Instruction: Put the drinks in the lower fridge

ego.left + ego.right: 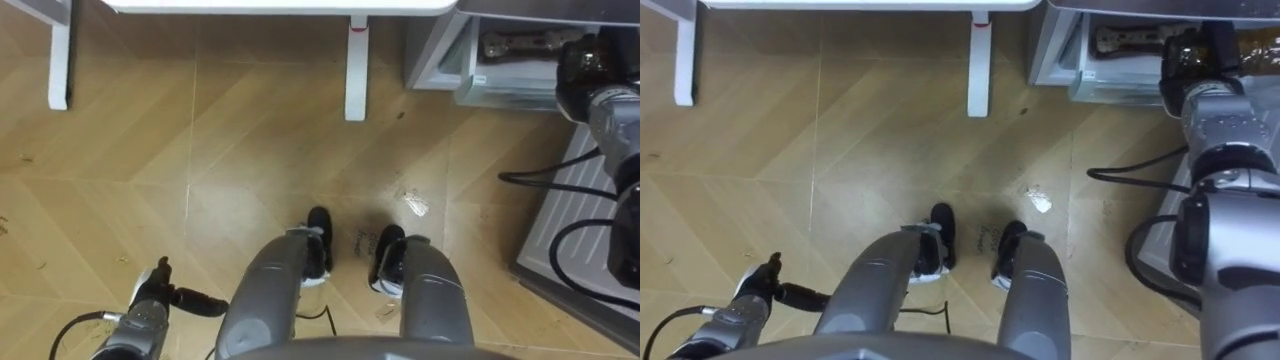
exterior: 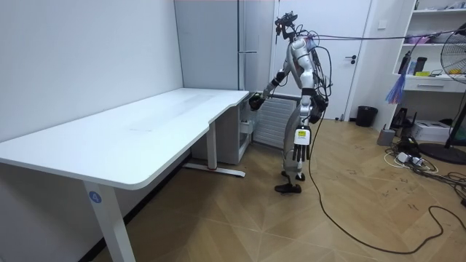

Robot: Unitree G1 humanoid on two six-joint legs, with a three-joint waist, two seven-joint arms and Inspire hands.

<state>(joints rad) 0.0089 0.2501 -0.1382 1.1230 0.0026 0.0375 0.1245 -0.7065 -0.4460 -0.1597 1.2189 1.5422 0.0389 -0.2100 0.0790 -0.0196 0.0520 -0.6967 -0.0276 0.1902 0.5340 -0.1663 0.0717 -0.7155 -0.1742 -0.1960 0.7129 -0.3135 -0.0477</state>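
I stand at the end of the white desk, facing the lower fridge (image 1: 440, 60), whose door (image 1: 570, 210) hangs open at my right. My right arm stretches into the open compartment, and the right hand (image 1: 1187, 56) sits at its front, just above a clear drawer (image 1: 505, 90). A brownish thing (image 1: 1228, 40) shows right beside that hand; I cannot tell whether it is a drink or whether it is held. In the room view the right hand (image 2: 255, 100) is at the fridge's lower opening. My left hand (image 1: 160, 295) hangs by my side with straight fingers and holds nothing.
The white desk (image 2: 145, 127) runs off to my left, and its legs (image 1: 356, 70) stand on the wood floor ahead of my feet. A tall grey fridge body (image 2: 247, 44) rises behind the desk end. Cables and a fan base (image 2: 444, 149) lie far off on the floor.
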